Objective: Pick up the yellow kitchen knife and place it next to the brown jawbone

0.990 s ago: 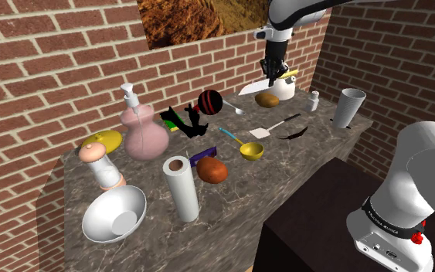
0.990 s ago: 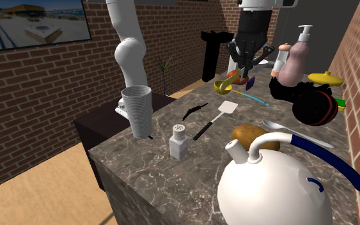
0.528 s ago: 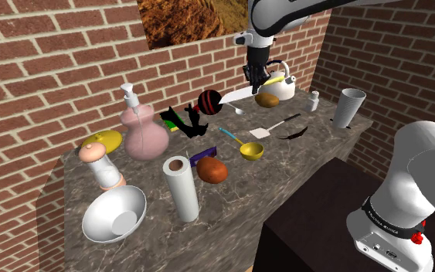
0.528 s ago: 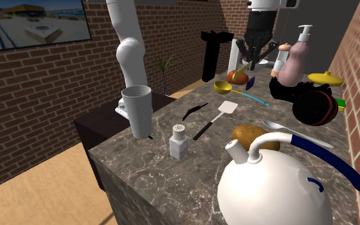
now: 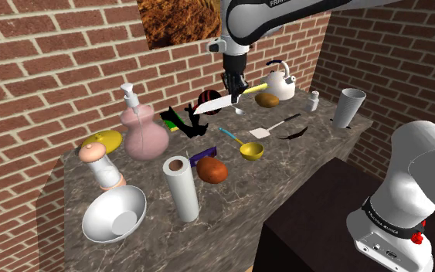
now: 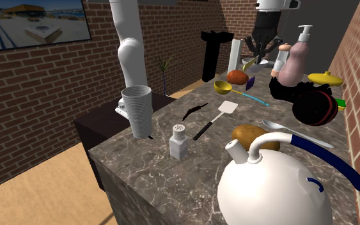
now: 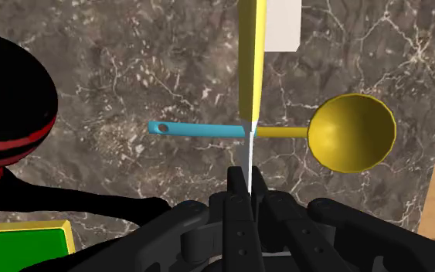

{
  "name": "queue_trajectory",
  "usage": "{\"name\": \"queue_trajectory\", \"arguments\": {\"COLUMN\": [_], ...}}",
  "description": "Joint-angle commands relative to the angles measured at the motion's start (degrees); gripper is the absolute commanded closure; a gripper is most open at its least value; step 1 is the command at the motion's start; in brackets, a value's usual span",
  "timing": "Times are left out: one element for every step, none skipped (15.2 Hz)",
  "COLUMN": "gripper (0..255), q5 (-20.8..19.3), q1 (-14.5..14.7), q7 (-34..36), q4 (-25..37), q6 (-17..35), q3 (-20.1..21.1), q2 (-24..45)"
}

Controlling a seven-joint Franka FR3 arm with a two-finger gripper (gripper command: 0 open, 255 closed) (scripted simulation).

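**Knife [image 5: 219, 101] Aloft Over the Counter [image 5: 239, 202]**

Pinched tight between the fingers of the gripper [image 5: 235, 86], above the ladle [image 7: 351, 131]. Lies near level: white blade toward the shoulder view's left and slightly down, yellow handle toward its right. Well apart from the dark jawbone [image 5: 293, 134], with bare marble beside that near the counter's edge.

The tool [image 6: 262, 54] hangs above the far end of the marble surface [image 6: 201, 169], clasping the yellow knife [image 6: 250, 63]. A white kettle [image 6: 274, 188] stands nearest the camera.
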Motion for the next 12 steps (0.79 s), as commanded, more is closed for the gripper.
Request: {"name": "queue_trajectory", "arguments": {"gripper": [255,255,255,255,255,255,255,255,255,255,255,255], "q5": [0.60,0.95,1.31,1.67,2.02,2.38,2.74,3.10,3.45,3.80,4.15,4.49], "q1": [1.22,1.79,2.34,2.88,3.40,3.92,4.42,4.90,5.37,5.84,6.28,6.70], "q7": [2.32,3.33,4.33,5.30,6.26,7.20,8.13,9.04,9.94,10.82,11.69,12.55], "q4": [1.57,2.50,3.50,4.57,5.72,6.94,8.24,9.62,11.08,12.62,14.25,15.97], "q6": [-0.37,-0.51,-0.68,-0.87,-1.08,-1.33,-1.60,-1.90,-2.24,-2.61,-3.02,-3.47], "q3": [1.25,1.80,2.35,2.88,3.40,3.91,4.40,4.88,5.34,5.79,6.22,6.65], "q2": [1.29,2.13,3.02,3.96,4.94,5.97,7.04,8.16,9.32,10.53,11.79,13.10]}}
